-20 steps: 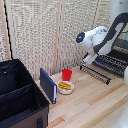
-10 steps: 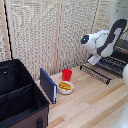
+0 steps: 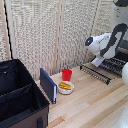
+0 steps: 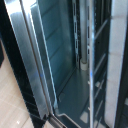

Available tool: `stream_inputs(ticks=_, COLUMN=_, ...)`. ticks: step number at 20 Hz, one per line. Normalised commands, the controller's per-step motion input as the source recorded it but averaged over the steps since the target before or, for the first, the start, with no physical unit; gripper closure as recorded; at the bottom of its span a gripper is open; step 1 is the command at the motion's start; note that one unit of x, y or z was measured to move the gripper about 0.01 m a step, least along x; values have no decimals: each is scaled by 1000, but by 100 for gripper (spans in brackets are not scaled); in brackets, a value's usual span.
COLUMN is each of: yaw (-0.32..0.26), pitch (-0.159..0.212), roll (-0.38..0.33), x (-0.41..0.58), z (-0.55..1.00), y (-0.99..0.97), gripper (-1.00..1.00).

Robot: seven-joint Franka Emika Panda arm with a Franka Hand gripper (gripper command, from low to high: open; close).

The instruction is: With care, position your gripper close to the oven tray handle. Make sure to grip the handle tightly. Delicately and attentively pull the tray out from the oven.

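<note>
Nearest in the exterior view sits a big black fabric case, open at the top, filling the lower corner at the exterior view's left; just beside it stands a dark blue flat panel, upright and leaning a little, on the pale wooden table; next to the panel is a round white bowl with yellowish pieces in it, and directly behind the bowl, touching or nearly so, a red cup; farther back, toward the exterior view's right, the tray of thin parallel bars lies drawn forward over the table, its long thin black oven tray handle running along the front edge on short supports; above the tray's near end hangs the bulky white arm, its gripper low over the bars; whether the fingers are closed or apart I cannot tell, for they are too small and dark here, and the wrist view does not show them; the oven is at the frame's right edge, mostly hidden behind the arm; a slatted pale screen closes the background; the wrist view shows the oven's interior, bluish metal walls, and thin rack bars blurred alongside.
</note>
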Motion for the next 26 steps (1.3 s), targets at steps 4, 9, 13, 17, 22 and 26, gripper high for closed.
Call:
stream_inputs(ticks=4, yaw=76, pitch=38, roll=0, x=8, z=-57, y=-181, gripper=100)
stream_inputs(ticks=9, yaw=119, pitch=43, roll=20, x=0, z=-5, y=-387, gripper=100)
stream_inputs(ticks=13, yaw=192, pitch=54, roll=23, x=-1, z=0, y=-312, gripper=100)
stream_inputs(ticks=17, yaw=186, pitch=44, roll=31, x=0, z=16, y=-264, gripper=100)
stream_inputs(ticks=22, yaw=104, pitch=36, roll=39, x=0, z=42, y=-98, gripper=100)
stream_inputs(ticks=26, yaw=29, pitch=44, roll=88, x=2, z=64, y=0, gripper=100)
